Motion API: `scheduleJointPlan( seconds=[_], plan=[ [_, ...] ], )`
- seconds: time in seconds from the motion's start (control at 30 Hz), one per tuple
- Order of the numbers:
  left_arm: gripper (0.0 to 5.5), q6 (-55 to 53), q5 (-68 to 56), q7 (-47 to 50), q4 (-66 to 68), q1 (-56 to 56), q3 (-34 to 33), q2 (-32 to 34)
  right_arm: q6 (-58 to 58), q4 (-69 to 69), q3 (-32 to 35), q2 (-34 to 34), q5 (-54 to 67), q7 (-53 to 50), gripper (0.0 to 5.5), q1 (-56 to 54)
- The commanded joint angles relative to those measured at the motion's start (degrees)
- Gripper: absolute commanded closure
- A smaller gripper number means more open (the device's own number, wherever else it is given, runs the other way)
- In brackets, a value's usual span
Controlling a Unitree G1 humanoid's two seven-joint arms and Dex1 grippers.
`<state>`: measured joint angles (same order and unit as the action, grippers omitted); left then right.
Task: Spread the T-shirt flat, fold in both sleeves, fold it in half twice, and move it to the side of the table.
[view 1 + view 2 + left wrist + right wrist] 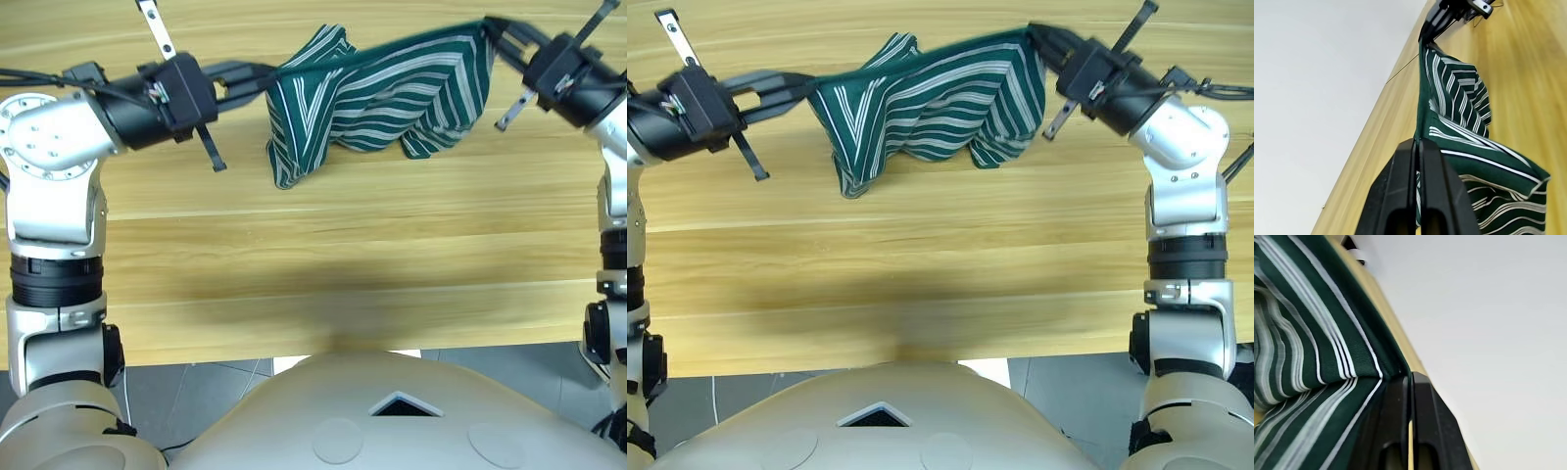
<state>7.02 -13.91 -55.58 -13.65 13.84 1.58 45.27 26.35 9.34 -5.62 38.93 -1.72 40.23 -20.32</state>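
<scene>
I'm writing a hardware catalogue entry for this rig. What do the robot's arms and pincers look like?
Both arms are silver-grey with rounded joint housings, the left arm and right arm alike, with black ribbed collars lower down. Each wrist is a black block trailing thin black cables. The left pincer and right pincer have two slim, flat black fingers.

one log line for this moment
left gripper: shut on shirt | right gripper: shut on shirt | shirt: hangs bunched between them over table, not flat
</scene>
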Motion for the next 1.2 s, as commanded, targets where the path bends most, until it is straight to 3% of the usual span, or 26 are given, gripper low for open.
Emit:
scheduleJointPlan(
  seconds=[0.03, 0.3, 0.47, 0.8, 0.93, 1.03, 1.2],
  plan=[
    [5.45, -0.80, 1.09, -2.59, -7.33, -7.35, 1.10, 3.15, -0.96, -10.17, -3.24, 2.75, 1.45, 5.63, 5.50, 7.92],
    [5.45, -0.35, 7.35, -7.93, -16.38, -20.94, 9.61, 7.78, -4.71, -21.53, -8.43, 4.81, 4.24, 12.77, 5.50, 20.33],
    [5.45, -0.16, 8.25, -8.62, -18.88, -24.95, 10.14, 9.36, -7.61, -26.05, -10.84, 6.47, 6.83, 16.83, 5.50, 25.58],
    [3.92, -0.39, 8.32, -9.99, -18.27, -27.71, 11.08, 11.20, -15.99, -30.00, -11.89, 9.66, 15.12, 25.07, 5.50, 30.05],
    [3.27, -0.55, 5.68, -8.89, -17.76, -27.04, 9.78, 9.53, -18.71, -30.78, -11.02, 9.36, 17.44, 25.51, 5.50, 30.50],
    [2.79, -1.41, 1.65, -8.21, -17.57, -26.42, 8.24, 8.20, -21.43, -31.19, -11.05, 9.84, 18.12, 25.99, 5.07, 30.64],
    [2.10, -3.61, -5.44, -5.12, -16.87, -23.00, 4.94, 3.76, -23.98, -31.71, -10.28, 10.51, 20.97, 28.43, 5.07, 31.49]
  ],
)
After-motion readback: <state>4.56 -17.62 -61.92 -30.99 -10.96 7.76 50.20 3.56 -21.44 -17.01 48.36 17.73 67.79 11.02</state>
